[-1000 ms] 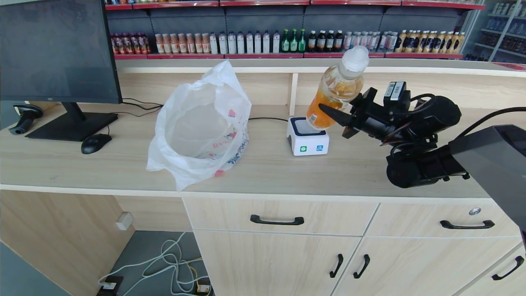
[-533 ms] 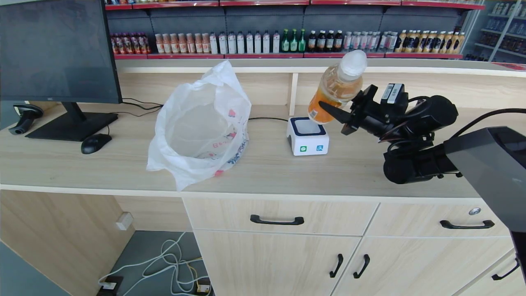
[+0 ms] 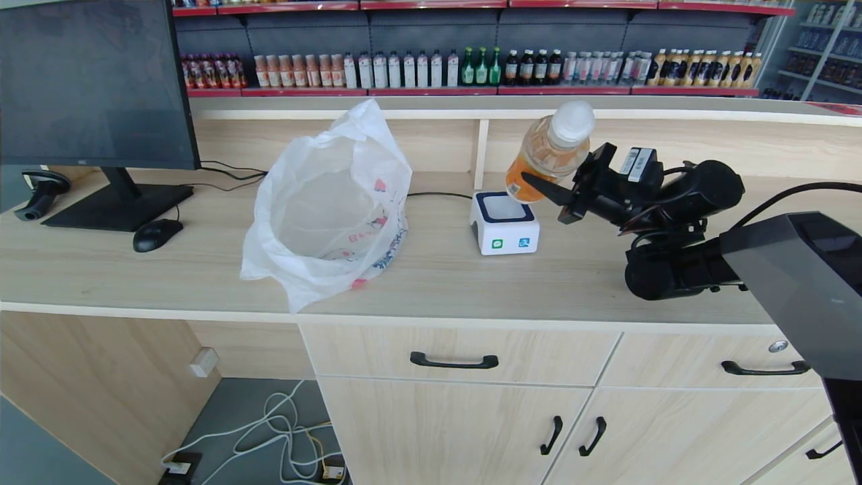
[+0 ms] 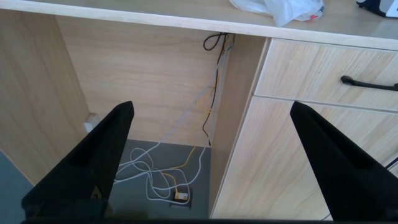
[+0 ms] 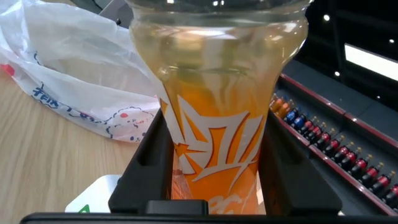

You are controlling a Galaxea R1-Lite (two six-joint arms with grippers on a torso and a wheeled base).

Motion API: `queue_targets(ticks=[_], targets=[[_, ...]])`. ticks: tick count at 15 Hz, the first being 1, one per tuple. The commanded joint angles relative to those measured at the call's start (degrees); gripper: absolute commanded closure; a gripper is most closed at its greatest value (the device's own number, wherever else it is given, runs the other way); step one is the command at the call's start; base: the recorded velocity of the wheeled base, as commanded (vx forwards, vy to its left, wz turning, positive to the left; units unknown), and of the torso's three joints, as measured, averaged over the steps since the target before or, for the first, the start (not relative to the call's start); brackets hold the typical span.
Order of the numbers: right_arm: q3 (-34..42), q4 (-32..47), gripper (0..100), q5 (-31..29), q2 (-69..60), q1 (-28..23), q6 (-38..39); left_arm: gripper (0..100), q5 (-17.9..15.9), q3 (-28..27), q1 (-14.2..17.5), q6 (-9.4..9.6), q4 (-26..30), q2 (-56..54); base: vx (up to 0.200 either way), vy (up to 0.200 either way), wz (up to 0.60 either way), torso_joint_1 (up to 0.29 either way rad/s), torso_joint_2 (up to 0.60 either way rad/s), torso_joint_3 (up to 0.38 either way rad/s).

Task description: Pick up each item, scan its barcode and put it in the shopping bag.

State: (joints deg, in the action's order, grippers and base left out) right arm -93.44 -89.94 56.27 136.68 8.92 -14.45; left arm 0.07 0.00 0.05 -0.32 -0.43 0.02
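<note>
Orange drink bottle [image 3: 549,151] is pinched, tilted, in the right gripper [image 3: 542,182] above the scanner [image 3: 504,232], apparently not touching it; the left gripper [image 4: 211,158] is spread wide.

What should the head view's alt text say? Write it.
The right gripper holds an orange drink bottle tilted above the white scanner on a wooden counter. An open white bag stands to the scanner's left, with a monitor and mouse farther left.

A monitor [image 3: 94,81] and mouse [image 3: 157,235] sit on the counter [image 3: 135,276]; bottles [image 3: 431,69] line shelves [image 3: 431,91] behind.
</note>
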Motion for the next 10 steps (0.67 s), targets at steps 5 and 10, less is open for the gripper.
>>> queue_targets(ticks=[5, 10], targets=[[-3.9, -0.1, 100, 2.8, 2.4, 0.0, -1.2, 0, 0.0, 0.0, 0.0, -0.03, 0.0, 0.0, 0.000, 0.000, 0.00, 0.000, 0.00, 0.000], [-3.9, -0.1, 100, 3.0, 3.0, -0.5, -2.0, 0, 0.0, 0.0, 0.0, -0.03, 0.0, 0.0, 0.000, 0.000, 0.00, 0.000, 0.00, 0.000]])
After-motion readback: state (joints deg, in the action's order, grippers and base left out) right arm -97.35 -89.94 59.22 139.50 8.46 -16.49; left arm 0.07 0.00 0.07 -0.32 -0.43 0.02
